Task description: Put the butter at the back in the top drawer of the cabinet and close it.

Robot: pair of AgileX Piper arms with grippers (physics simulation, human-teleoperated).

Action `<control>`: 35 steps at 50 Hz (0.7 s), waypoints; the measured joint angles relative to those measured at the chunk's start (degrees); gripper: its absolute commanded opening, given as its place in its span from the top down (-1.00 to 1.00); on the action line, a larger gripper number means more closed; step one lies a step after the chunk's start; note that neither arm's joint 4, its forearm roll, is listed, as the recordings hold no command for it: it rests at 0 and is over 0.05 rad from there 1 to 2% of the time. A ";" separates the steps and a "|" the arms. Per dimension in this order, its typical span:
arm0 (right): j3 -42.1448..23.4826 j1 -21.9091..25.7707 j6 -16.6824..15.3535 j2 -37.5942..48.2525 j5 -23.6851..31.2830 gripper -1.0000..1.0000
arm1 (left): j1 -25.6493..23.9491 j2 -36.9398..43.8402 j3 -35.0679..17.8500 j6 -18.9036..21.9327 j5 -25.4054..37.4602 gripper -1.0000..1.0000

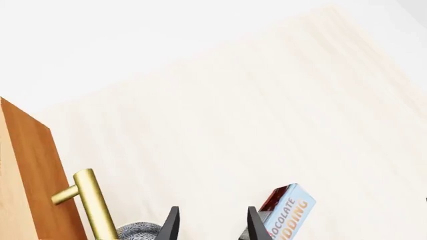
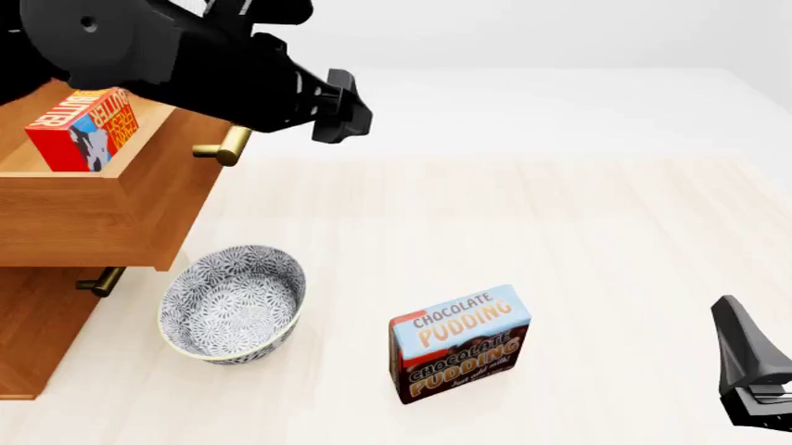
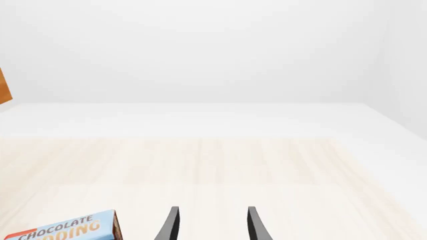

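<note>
The butter (image 2: pixel 81 130) stands inside the pulled-out top drawer (image 2: pixel 111 218) of the cabinet (image 2: pixel 37 324), near the brass handle (image 2: pixel 223 146). The left end effector (image 2: pixel 340 107) hovers above the tabletop (image 2: pixel 594 241) just past that handle, its fingers (image 1: pixel 170 225) apart and holding nothing. The right end effector (image 3: pixel 210 227) sits low at the near right, also spread and empty, with the patterned bowl (image 2: pixel 233 301) and Chocolate Pudding box (image 2: pixel 461 343) to its left.
</note>
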 measured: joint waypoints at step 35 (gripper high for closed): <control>0.00 0.00 0.00 0.00 0.00 -1.00 | -0.97 3.91 2.94 -2.01 -4.31 -1.00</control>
